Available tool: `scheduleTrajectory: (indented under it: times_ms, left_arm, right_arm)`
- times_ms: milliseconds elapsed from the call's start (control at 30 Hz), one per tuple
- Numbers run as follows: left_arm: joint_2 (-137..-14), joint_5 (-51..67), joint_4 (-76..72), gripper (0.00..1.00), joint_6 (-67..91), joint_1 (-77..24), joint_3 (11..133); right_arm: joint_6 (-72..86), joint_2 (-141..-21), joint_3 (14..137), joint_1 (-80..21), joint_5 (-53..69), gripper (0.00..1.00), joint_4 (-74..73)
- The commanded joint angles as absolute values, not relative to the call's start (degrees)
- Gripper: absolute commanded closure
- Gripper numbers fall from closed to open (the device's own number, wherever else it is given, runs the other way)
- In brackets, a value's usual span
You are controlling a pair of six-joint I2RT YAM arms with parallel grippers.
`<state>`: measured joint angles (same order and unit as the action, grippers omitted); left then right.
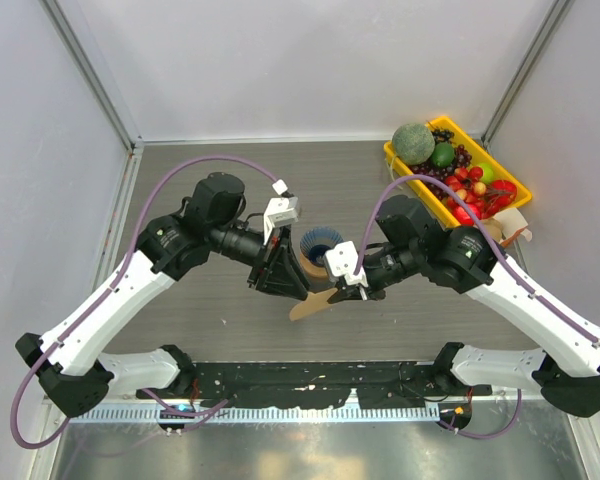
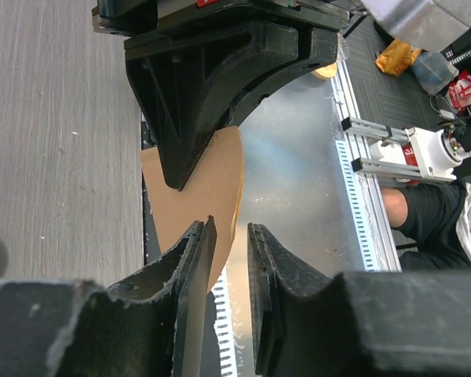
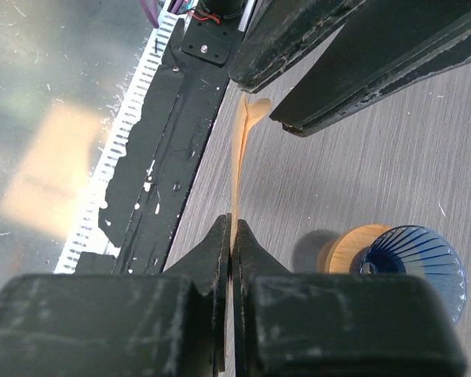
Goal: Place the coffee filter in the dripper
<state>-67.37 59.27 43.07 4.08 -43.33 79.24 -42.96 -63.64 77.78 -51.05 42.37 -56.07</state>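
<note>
The tan paper coffee filter hangs above the table between both grippers. My right gripper is shut on one end of it. In the right wrist view the filter runs edge-on out of the closed jaws. My left gripper is open at the filter's other end. In the left wrist view the filter lies just beyond the parted fingertips, its edge in line with the gap. The dark blue ribbed dripper stands on its orange-brown round base just behind the grippers, and it is empty.
A yellow bin of fruit sits at the back right corner. The black mounting rail and a metal strip run along the near edge. Enclosure walls close in the left, right and back sides.
</note>
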Motion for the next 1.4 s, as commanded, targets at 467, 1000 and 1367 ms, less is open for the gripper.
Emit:
scheduleTrajectory:
  times_ms: [467,1000,1367]
  left_arm:
    - [-67.59,61.43,39.90,1.00,5.36,-43.68,79.28]
    - [-67.50,59.50,36.56,1.00,9.84,-43.59,76.20]
    - [-66.71,60.20,31.12,1.00,15.20,-42.37,72.60]
  right_arm:
    - [-43.16,-64.07,79.72,-51.94,43.07,0.95,-54.14]
    - [-43.16,-65.04,81.39,-52.47,41.84,0.95,-53.35]
    - [-41.22,-64.69,80.33,-52.65,40.61,0.95,-51.51]
